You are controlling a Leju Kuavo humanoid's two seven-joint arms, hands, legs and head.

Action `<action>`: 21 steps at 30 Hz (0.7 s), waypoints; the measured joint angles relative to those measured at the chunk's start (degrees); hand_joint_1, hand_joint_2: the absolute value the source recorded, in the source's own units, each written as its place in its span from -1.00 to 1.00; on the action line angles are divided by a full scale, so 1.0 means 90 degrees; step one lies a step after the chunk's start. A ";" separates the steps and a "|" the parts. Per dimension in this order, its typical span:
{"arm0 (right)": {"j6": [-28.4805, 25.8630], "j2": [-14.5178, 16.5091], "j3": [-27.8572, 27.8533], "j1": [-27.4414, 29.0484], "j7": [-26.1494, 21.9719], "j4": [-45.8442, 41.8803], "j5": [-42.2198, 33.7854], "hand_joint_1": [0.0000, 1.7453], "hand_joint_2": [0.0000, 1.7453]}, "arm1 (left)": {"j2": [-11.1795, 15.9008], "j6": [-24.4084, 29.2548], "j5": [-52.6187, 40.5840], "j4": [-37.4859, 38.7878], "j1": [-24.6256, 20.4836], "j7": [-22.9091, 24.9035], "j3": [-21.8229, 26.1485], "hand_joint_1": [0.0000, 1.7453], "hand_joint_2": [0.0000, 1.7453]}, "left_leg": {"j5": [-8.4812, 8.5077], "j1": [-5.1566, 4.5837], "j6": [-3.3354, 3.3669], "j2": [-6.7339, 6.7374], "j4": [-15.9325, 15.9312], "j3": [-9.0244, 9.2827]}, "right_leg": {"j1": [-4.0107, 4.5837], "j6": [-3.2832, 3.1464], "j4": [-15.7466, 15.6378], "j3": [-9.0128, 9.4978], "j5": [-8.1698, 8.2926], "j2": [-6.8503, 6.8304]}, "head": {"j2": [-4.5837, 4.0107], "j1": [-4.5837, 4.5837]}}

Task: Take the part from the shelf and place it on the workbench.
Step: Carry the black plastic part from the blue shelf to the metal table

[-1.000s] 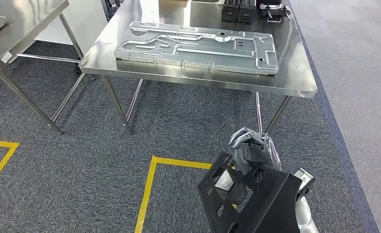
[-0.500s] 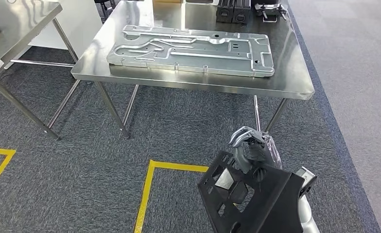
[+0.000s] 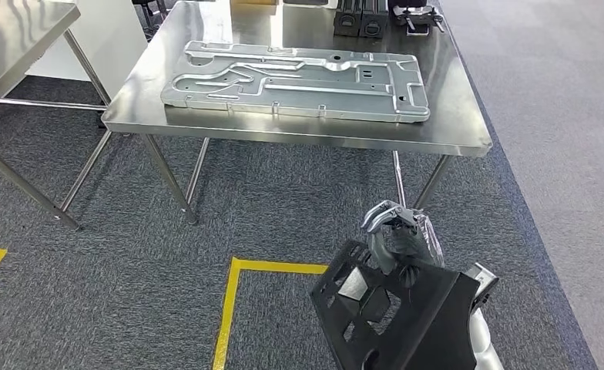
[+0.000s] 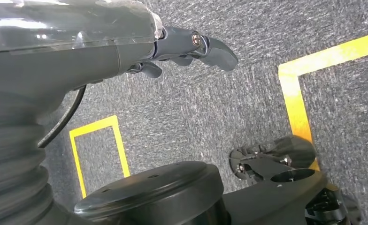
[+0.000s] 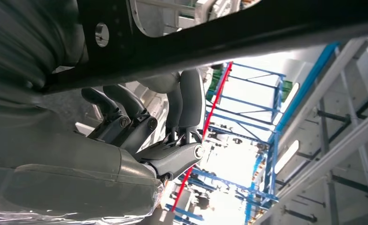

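Observation:
The part [image 3: 395,312] is a black plastic frame with several cut-outs, held low at my right side above the carpet. My right hand [image 3: 395,237] grips its upper edge. In the right wrist view the dark fingers [image 5: 187,101] curl up against the black part [image 5: 229,35]. The steel workbench [image 3: 457,135] stands ahead, its near edge well beyond the part. My left hand [image 4: 191,47] hangs over the carpet with a finger stretched out and nothing in it.
A large silver stamped metal plate [image 3: 299,81] covers much of the workbench; black blocks [image 3: 357,17] stand at its far edge. A second steel table [image 3: 21,31] stands at the left. Yellow tape lines [image 3: 233,308] mark the grey carpet. Lighter grey floor [image 3: 561,116] runs along the right.
The whole picture has shifted left, so the camera has moved relative to the workbench. My right hand keeps the same hold on the black part.

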 joint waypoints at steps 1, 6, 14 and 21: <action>-0.0001 0.0001 0.0002 -0.0003 -0.0007 0.0004 0.0001 1.00 1.00 | 0.0001 -0.0001 -0.0001 0.0000 0.0000 0.0000 0.0000 -1.00 1.00 | -0.0025 -0.0008 -0.0030 0.0003 0.0005 0.0009 | 0.0019 -0.0027 -0.0216 0.0098 0.0041 -0.0003 | 0.0000 0.0000; -0.0001 -0.0002 0.0007 -0.0010 -0.0050 0.0013 0.0004 1.00 1.00 | 0.0009 -0.0001 0.0001 -0.0002 -0.0003 -0.0001 0.0001 -1.00 1.00 | -0.0217 -0.0013 -0.0188 0.0027 0.0211 -0.0046 | -0.0007 -0.0174 -0.0367 0.0201 -0.0029 0.0005 | 0.0000 -0.0001; 0.0005 0.0001 0.0010 -0.0005 -0.0057 0.0030 0.0004 1.00 1.00 | 0.0013 -0.0006 0.0038 -0.0003 -0.0078 -0.0013 0.0004 -1.00 1.00 | -0.0068 0.0057 -0.0280 0.0034 0.0931 -0.0538 | -0.0021 -0.0194 -0.0381 0.0427 -0.0189 -0.0007 | 0.0000 -0.0002; 0.0010 0.0001 0.0019 -0.0042 -0.0067 0.0039 0.0007 1.00 1.00 | 0.0012 -0.0004 0.0038 -0.0003 -0.0026 0.0003 0.0007 -1.00 1.00 | 0.0163 0.0036 -0.0054 0.0016 0.0047 -0.0208 | -0.0008 0.0049 -0.0210 0.0340 -0.0325 0.0009 | 0.0000 -0.0001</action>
